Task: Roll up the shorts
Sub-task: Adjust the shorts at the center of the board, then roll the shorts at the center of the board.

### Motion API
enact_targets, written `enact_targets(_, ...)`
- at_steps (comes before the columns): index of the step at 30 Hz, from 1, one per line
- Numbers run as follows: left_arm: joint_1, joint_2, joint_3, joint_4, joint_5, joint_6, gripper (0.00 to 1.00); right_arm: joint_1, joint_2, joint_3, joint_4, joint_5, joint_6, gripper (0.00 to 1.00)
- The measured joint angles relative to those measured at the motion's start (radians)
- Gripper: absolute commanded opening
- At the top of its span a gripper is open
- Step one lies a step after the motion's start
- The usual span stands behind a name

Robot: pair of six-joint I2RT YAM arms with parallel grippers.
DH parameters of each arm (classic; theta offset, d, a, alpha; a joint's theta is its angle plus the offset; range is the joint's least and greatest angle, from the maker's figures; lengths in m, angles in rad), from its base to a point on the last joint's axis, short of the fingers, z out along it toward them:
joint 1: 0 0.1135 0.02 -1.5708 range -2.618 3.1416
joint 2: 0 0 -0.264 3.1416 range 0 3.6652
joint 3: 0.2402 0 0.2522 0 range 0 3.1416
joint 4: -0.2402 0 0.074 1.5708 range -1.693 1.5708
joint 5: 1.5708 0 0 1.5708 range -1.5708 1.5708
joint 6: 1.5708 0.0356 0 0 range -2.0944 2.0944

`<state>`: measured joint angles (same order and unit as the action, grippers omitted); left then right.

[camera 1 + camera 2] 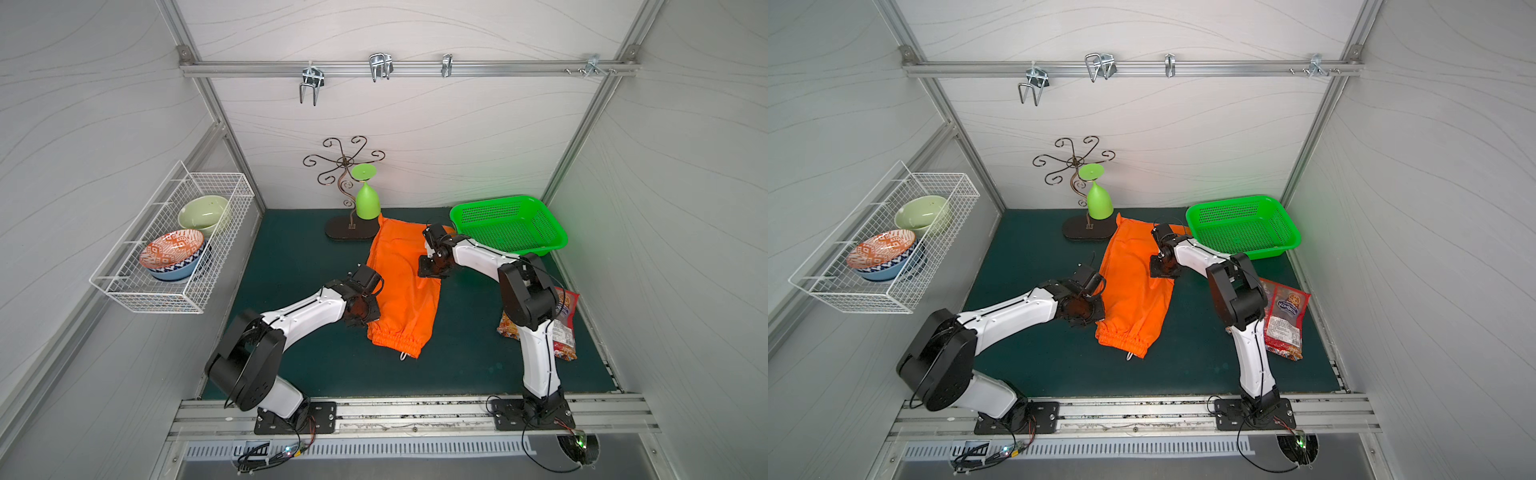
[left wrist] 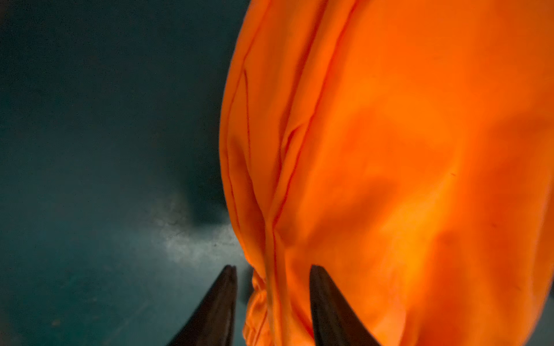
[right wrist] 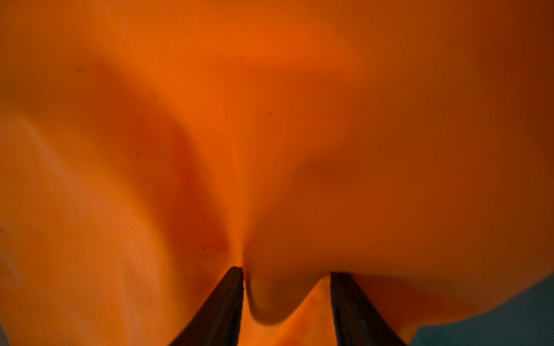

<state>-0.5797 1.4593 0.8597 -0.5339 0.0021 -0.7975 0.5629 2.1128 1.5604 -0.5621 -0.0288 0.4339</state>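
White wire makes up the basket [image 1: 124,286] hung on the left wall, and it holds 3 bowls: a pale green bowl [image 1: 203,212] at the far end and an orange-and-white patterned bowl [image 1: 171,248] stacked on a blue one nearer me. On the dark green mat [image 1: 299,257], the left gripper [image 2: 272,271] sits at the left edge of the shorts [image 1: 401,286], toward their near end. Its wrist view shows the 2 fingers parted, with a loose fold of the hem between them that is not pinched.

At the far side, a curly metal stand [image 1: 351,230] carries an upturned green cup [image 1: 368,203]. The shorts lie flat and unrolled in the middle of the mat, running far to near. Their gathered waistband [image 1: 397,340] is at the near end, and the far end reaches the stand's base.

The right gripper [image 3: 286,272] is down on the right edge of the shorts, in their farther half. Its fingers are also spread, with a bulge of cloth sagging between them.

A green plastic basket [image 1: 509,224] stands in the far right corner. Snack packets [image 1: 1285,318] lie by the right wall, partly behind the right arm.
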Motion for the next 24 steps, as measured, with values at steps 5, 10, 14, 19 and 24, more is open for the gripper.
enact_targets(5, 0.000, -0.171, -0.081, 0.008, 0.060, 0.017, 0.51, 0.051, -0.204, -0.145, -0.024, 0.017, -0.024, 0.57)
enact_targets(10, 0.000, -0.275, -0.193, 0.050, 0.154, 0.012, 0.50, 0.161, -0.455, -0.272, -0.008, 0.019, -0.016, 0.57)
enact_targets(14, -0.003, -0.261, -0.232, 0.087, 0.214, 0.006, 0.47, 0.218, -0.548, -0.369, 0.009, 0.020, 0.006, 0.57)
enact_targets(19, -0.004, -0.196, -0.238, 0.167, 0.271, -0.007, 0.22, 0.266, -0.574, -0.488, 0.019, 0.024, 0.045, 0.57)
enact_targets(24, -0.004, -0.153, -0.238, 0.200, 0.305, -0.013, 0.00, 0.287, -0.600, -0.578, 0.022, 0.029, 0.079, 0.57)
